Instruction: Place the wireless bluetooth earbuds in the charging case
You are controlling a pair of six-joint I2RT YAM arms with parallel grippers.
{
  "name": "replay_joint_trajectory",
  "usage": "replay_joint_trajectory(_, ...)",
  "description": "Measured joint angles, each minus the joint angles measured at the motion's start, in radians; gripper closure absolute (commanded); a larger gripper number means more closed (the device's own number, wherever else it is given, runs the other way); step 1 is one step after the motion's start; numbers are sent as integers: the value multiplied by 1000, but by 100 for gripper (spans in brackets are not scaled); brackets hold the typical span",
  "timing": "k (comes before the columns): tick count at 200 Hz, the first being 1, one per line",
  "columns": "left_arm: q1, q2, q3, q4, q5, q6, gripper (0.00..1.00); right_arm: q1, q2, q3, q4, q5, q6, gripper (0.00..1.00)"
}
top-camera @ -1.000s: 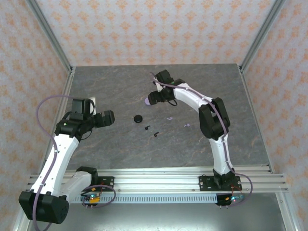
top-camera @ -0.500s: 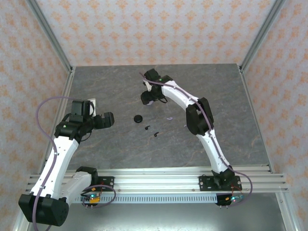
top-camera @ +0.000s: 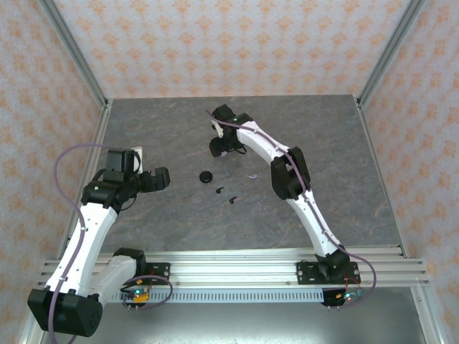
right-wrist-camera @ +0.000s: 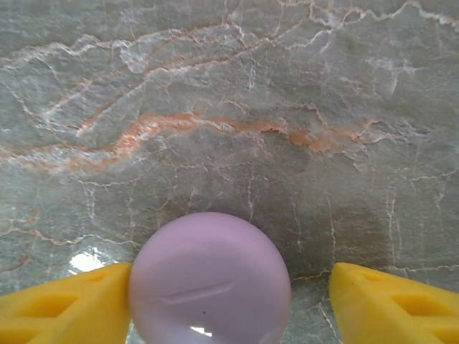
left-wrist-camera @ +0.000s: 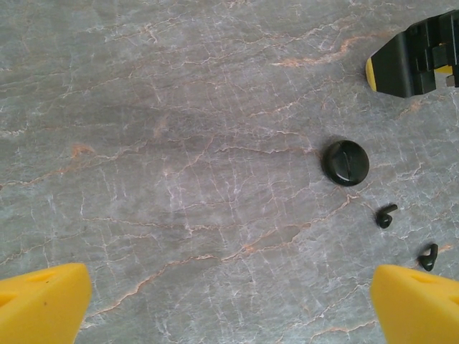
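Right jaws are straddling the glossy round lavender case (right-wrist-camera: 210, 279), wide open, not gripping; an off-centre squeeze could skid it. Left jaws are gaping, empty.

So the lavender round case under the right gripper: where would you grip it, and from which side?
Probably across its round side walls, from straight above. The lavender case lies flat on the table with a domed top, so only the sides offer purchase. The right gripper straddles it, one finger touching, the other apart.
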Motion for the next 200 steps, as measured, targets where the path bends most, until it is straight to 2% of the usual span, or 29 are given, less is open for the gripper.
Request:
replay_joint_trajectory(54,0,1,0,0,-5,0,0,13,18,17,-1,68,26,50)
replay_joint_trajectory(85,0,1,0,0,-5,3,0,20,16,11,6,135,76,54)
replay_joint_trajectory(144,0,11,0,0,-5,7,0,23,-96,-189,47,304,280,55)
replay_joint_trajectory(183,0,12,0,0,-4,7,0,19,-177,-338,82,331,432,54)
replay_joint_trajectory(200,0,12,0,0,-4,7,0,18,-198,-380,99,329,473,49)
